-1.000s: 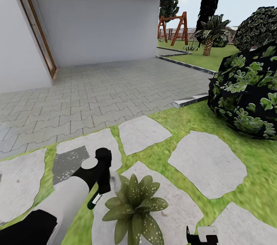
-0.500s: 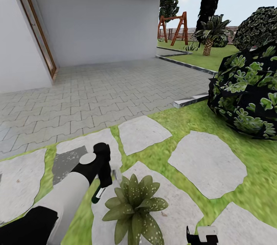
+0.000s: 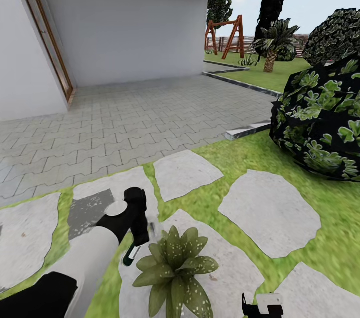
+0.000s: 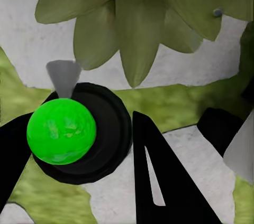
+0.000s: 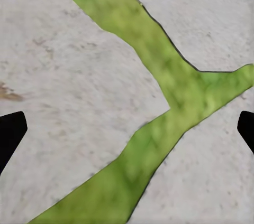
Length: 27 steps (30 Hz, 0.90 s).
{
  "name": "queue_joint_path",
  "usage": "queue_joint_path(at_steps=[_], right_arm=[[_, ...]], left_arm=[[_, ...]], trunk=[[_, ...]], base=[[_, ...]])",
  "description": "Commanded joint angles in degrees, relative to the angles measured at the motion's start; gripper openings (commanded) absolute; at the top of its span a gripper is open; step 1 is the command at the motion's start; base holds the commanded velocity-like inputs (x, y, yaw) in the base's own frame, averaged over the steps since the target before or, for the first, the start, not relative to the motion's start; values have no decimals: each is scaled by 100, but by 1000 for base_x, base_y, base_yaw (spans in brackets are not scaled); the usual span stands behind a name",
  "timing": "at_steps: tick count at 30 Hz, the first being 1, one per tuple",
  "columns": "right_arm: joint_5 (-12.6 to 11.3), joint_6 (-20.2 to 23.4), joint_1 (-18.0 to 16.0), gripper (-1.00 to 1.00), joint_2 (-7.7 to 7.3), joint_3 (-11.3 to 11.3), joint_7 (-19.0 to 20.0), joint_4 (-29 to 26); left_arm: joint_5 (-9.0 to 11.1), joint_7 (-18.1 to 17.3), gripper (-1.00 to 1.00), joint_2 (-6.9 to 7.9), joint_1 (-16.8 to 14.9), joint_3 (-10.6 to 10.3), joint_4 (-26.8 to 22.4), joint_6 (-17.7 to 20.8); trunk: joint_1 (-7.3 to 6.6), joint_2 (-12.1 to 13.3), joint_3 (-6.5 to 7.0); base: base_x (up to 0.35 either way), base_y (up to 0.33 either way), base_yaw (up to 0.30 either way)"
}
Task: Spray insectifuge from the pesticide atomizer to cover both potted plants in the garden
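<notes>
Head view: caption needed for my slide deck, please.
Left gripper holds the pesticide atomizer beside a speckled potted plant.

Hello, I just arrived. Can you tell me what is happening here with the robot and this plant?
The robot's left gripper holds the pesticide atomizer next to a small potted plant that stands on a grey stepping stone in the lawn. Whitish specks of insectifuge already dot its leaves. The right gripper hangs open and empty above the stones.
</notes>
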Motion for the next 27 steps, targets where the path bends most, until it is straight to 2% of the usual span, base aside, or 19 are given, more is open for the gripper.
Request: queue_joint_path(at_steps=[1,5,9,12,21,27], right_arm=[[61,-12,-4,100,0,-33,-31,9],[62,-14,-4,100,0,-33,-31,7],[62,-14,-4,100,0,-33,-31,6],[62,-12,-4,100,0,-33,-31,6],[62,-15,-4,100,0,-33,-31,7],[62,-12,-4,100,0,-33,-31,7]], left_arm=[[-33,-42,-100,-59,-3,-12,-31,63],[-39,-30,-100,-55,-9,16,-63,140],[-41,36,-100,73,-8,5,-60,155],[-39,235,-100,137,3,1,1,157],[-26,336,-100,123,5,8,10,157],[-24,336,-100,124,5,9,22,157]], trunk=[[-1,-2,-5],[-1,-2,-5],[-1,-2,-5],[-1,-2,-5],[-1,-2,-5],[-1,-2,-5]], base=[[0,0,0],[0,0,0],[0,0,0],[0,0,0],[-3,0,0],[-273,59,0]])
